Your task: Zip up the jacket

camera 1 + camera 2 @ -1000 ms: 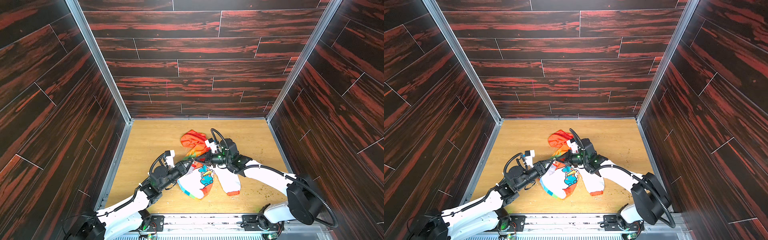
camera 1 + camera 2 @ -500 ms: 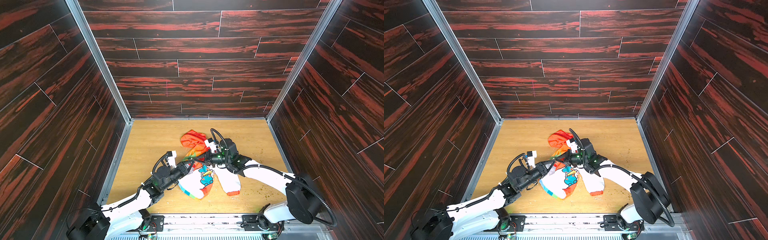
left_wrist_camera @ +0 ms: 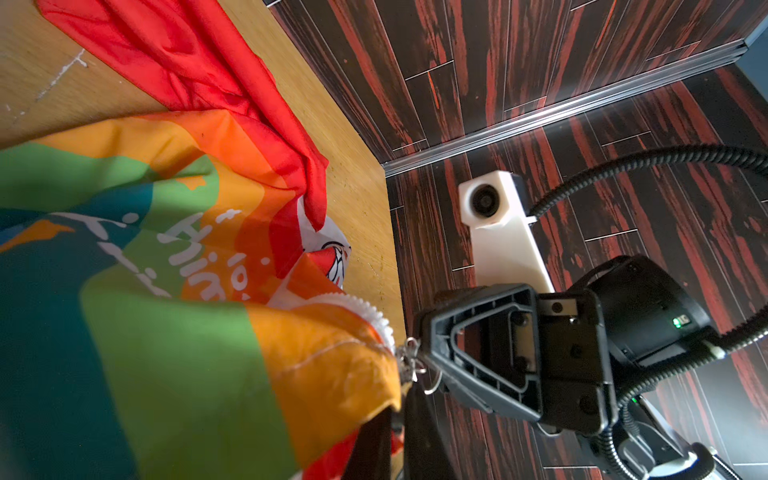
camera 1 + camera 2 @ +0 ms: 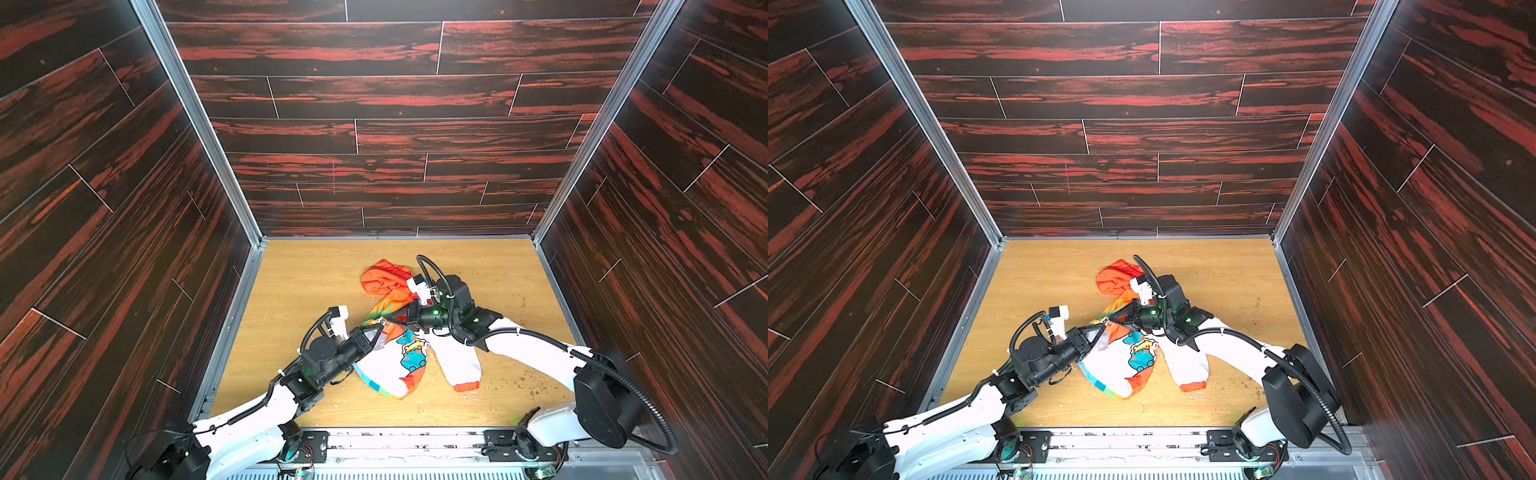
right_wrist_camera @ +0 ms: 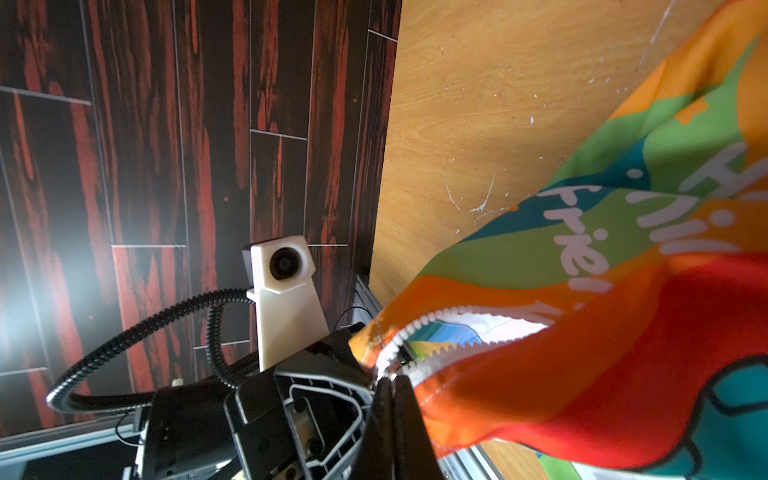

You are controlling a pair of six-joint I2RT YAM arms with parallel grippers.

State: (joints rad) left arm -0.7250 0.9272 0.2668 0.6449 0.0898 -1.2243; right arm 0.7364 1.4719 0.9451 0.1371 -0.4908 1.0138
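The jacket lies crumpled mid-table, its orange-red hood toward the back wall and a white sleeve toward the front. Both grippers meet at its rainbow-striped edge. My left gripper is shut on the orange fabric beside the zipper. My right gripper is shut on the metal zipper pull. The white zipper teeth gape apart just beyond the pull. In the left wrist view the lifted cloth hides the jacket's lower part.
The wooden table is boxed in by dark wood-panel walls on the left, back and right. A metal rail runs along the front edge. Small crumbs lie scattered at the front right.
My left gripper has closed on the jacket's edge after sliding a little toward it. The right arm and the jacket's lie are unchanged.
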